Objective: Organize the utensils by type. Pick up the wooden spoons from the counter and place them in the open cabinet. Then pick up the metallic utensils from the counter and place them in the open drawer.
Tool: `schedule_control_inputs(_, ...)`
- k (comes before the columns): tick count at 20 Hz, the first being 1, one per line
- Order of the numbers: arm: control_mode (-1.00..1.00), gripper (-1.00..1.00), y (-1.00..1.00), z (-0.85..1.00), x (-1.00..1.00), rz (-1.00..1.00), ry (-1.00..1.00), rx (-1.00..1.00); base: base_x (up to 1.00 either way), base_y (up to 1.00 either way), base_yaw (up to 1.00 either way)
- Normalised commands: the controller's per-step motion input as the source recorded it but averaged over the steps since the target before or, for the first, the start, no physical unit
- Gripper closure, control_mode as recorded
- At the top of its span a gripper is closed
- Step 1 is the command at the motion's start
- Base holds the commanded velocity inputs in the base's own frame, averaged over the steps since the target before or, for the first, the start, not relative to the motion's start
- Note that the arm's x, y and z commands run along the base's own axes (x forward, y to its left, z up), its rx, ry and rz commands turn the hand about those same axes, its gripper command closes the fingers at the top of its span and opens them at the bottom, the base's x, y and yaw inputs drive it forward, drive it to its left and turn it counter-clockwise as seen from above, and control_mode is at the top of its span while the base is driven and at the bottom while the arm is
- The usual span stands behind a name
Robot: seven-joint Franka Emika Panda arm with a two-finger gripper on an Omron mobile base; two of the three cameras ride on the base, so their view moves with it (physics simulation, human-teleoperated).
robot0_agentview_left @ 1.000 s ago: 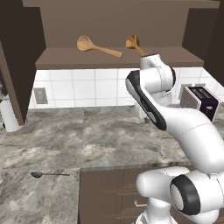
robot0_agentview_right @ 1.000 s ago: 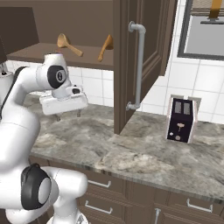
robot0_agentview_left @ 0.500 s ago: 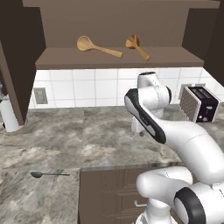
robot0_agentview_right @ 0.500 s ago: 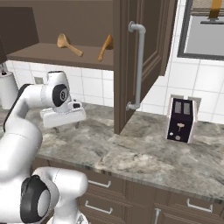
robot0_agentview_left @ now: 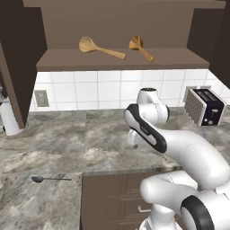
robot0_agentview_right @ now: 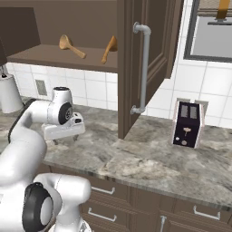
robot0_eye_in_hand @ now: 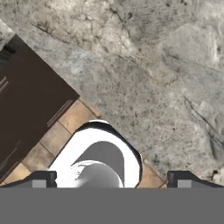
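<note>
Already both wooden spoons (robot0_agentview_left: pixel 99 48) lie in the open cabinet (robot0_agentview_left: pixel 121 60).

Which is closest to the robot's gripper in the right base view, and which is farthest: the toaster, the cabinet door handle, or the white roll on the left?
From the gripper:
1. White roll, at the left edge by the wall.
2. Cabinet door handle, up to the right. Close to the roll; hard to call.
3. Toaster, far right on the counter.

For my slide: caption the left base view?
Two wooden spoons shelved in the open cabinet; dark utensil remains on counter.
</note>
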Motion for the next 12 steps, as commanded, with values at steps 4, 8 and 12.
schedule_control_inputs(4, -1.00, -1.00, 0.60, -0.09, 0.63, 0.14, 0.17, 0.00, 0.00, 0.00, 0.00)
schedule_control_inputs(8, -1.00, -1.00, 0.65, -0.23, 0.56, 0.12, 0.07, 0.00, 0.00, 0.00, 0.00)
schedule_control_inputs(12, -1.00, -1.00, 0.69, -0.43, 0.32, 0.09, 0.00, 0.00, 0.00, 0.00, 0.00)
